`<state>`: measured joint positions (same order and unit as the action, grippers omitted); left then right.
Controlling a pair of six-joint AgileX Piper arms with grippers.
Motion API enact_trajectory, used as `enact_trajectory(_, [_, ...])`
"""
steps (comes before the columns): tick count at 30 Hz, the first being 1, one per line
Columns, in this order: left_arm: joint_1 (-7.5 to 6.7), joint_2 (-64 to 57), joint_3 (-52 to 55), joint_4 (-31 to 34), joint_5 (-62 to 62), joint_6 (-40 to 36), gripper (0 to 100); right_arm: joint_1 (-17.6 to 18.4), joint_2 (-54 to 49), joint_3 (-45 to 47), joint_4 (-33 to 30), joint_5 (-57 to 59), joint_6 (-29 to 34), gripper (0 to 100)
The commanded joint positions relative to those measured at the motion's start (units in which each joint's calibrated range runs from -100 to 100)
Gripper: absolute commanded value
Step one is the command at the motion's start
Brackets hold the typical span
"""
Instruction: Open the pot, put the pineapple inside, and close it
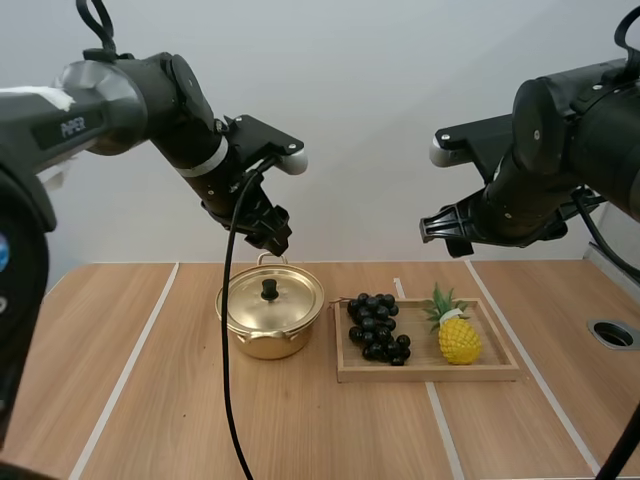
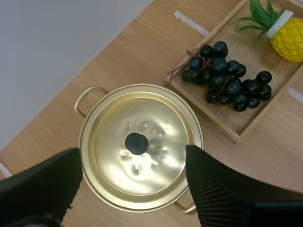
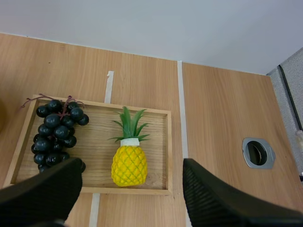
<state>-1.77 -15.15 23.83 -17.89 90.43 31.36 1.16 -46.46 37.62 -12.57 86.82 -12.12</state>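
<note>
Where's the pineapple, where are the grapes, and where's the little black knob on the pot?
pineapple (image 3: 129,165): right wrist view, on its yellow body.
grapes (image 2: 227,78): left wrist view, middle of the bunch.
knob (image 2: 136,143): left wrist view, its black top.

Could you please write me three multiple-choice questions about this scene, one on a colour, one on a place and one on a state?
1. What colour is the knob on the pot lid?
A. red
B. black
C. white

2. Where does the pineapple lie?
A. in the pot
B. on the lid
C. on the wooden tray, beside the grapes

3. How is the left gripper?
A. open above the lid
B. shut on the knob
C. shut on the grapes

Answers:
1 B: the knob is black against the gold lid.
2 C: it lies on the tray with the grapes.
3 A: its fingers stand apart over the lid, holding nothing.
</note>
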Motion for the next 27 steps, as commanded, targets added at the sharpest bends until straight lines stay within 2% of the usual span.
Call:
enact_trajectory(1, [-0.29, 3.2, -0.4, -1.1, -0.5, 0.8, 100, -0.1, -0.3, -0.6, -0.5, -0.4, 0.2, 100])
enact_trajectory(9, [-0.42, 10.9, -0.7, -1.1, 0.3, 4.5, 100, -0.1, -0.3, -0.6, -0.5, -0.4, 0.2, 100])
enact_trajectory(27, [-0.51, 18.7, -5.9, -1.1, 1.2, 5.5, 100, -0.1, -0.3, -0.6, -0.7, 0.0, 0.2, 100])
